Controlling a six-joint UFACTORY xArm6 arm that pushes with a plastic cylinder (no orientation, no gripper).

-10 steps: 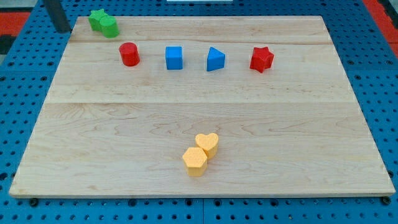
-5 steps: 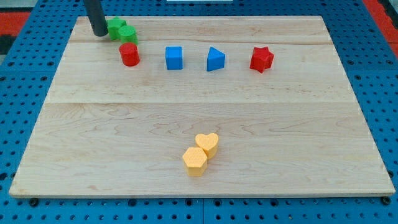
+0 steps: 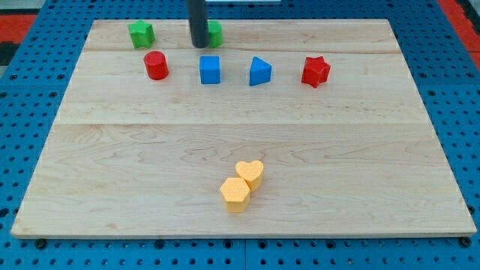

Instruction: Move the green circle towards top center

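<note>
Pale wood board, matt blocks, dark rod

The pale wooden table top [image 3: 240,142] shows lengthwise grain and plank seams under a smooth, low-sheen finish. The blocks look like matt painted or plastic pieces with even colour: red cylinder [image 3: 156,65], blue cube [image 3: 210,69], yellow heart [image 3: 250,173]. The dark rod [image 3: 198,21] looks smooth and dull. The blue perforated surface [image 3: 457,105] around the board looks like hard, matt panelling.

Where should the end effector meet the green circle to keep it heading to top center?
Push its left face, from the view's left. My tip sits there now, touching the green circle, which shows only at the rod's right. It lies near the board's top edge, so push rightward.
</note>
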